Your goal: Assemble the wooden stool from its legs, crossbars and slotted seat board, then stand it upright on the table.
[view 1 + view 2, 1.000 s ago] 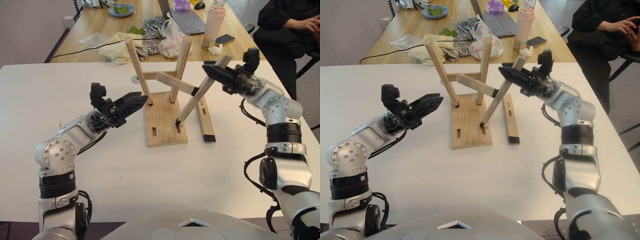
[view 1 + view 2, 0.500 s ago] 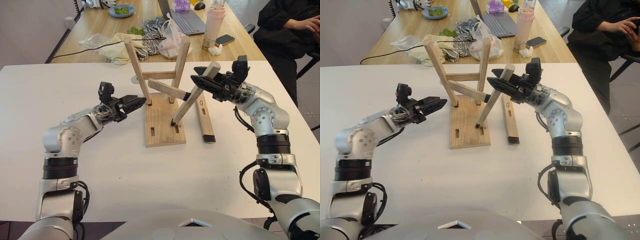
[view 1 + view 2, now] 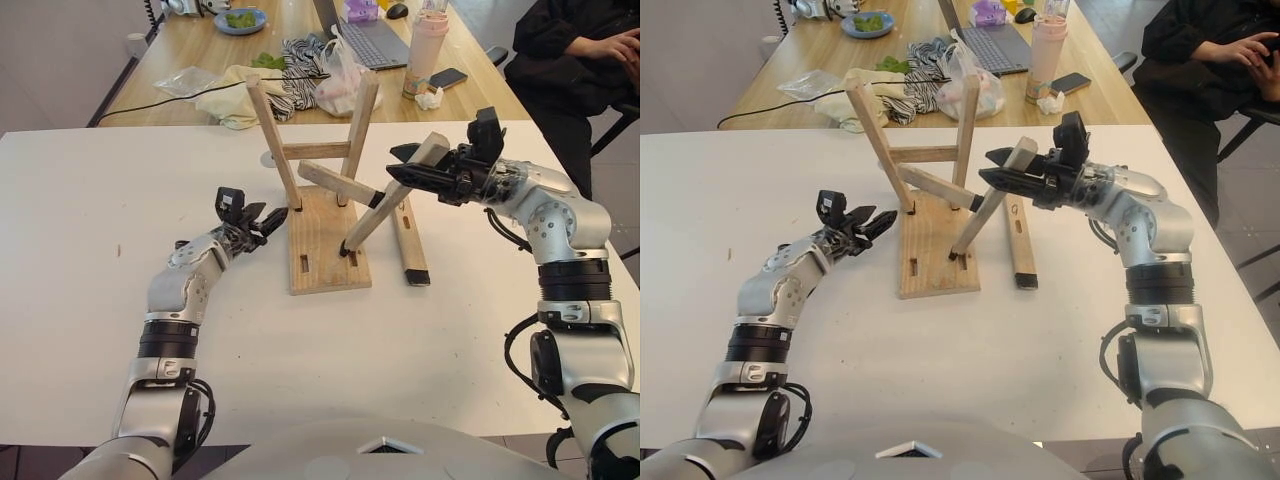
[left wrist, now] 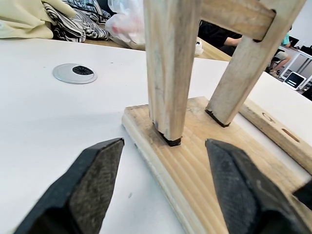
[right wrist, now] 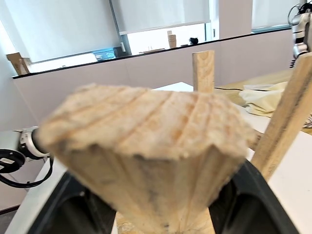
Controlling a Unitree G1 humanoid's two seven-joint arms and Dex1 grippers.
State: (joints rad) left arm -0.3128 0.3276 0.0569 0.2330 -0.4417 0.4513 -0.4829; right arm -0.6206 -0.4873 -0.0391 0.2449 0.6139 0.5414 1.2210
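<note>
- Seat board (image 3: 325, 262) lay flat on the white worktop (image 3: 120, 230), slots up, about the middle of it.
- Two legs stood in the far slots: left leg (image 3: 275, 140) leaning slightly left, right leg (image 3: 361, 135) leaning slightly right. A short crossbar (image 3: 318, 151) joined them about halfway up.
- Third leg (image 3: 383, 208) was tilted hard to the right, with its black-capped foot at the near-right slot of the board. Couldn't tell if it was seated.
- A second crossbar (image 3: 335, 182) ran slanted from between the far legs to the tilted leg.
- Right claw (image 3: 408, 166) was clamped on the upper end of the tilted leg, above the right side of the board, off the worktop.
- Left claw (image 3: 272, 216) was low over the worktop at the board's far-left corner, fingers (image 4: 92, 180) apart and holding nothing. The left leg's foot sat just past the gap, not touched.
- A loose slotted wooden piece (image 3: 411, 243) lay flat on the worktop just right of the board, roughly parallel to its long edge.
</note>
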